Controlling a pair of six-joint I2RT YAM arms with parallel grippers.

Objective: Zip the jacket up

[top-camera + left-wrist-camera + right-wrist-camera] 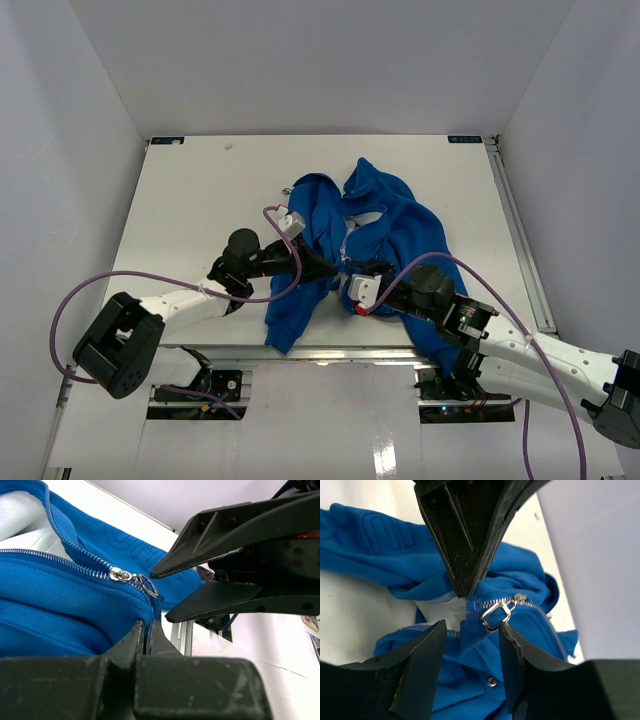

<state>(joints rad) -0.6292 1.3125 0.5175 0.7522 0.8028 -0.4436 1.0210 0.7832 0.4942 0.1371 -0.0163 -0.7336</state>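
The royal-blue jacket (395, 220) lies crumpled on the white table (190, 200). My left gripper (328, 266) is shut on the jacket's bottom hem just below the zipper; in the left wrist view its jaws (146, 629) pinch blue fabric. The silver zipper slider (120, 574) and its ring pull (149, 586) sit right above that pinch. My right gripper (349, 268) faces the left one, open, its fingertips on either side of the ring pull (496, 616) with the ring just off the right fingertip. White lining (439, 611) shows beside the zipper teeth.
The table's near edge and metal rail (330, 352) run just below both grippers. Grey enclosure walls (60, 200) stand on the left, right and back. Purple cables (130, 278) loop off both arms. The end of the jacket's right sleeve hangs over the near edge (285, 325).
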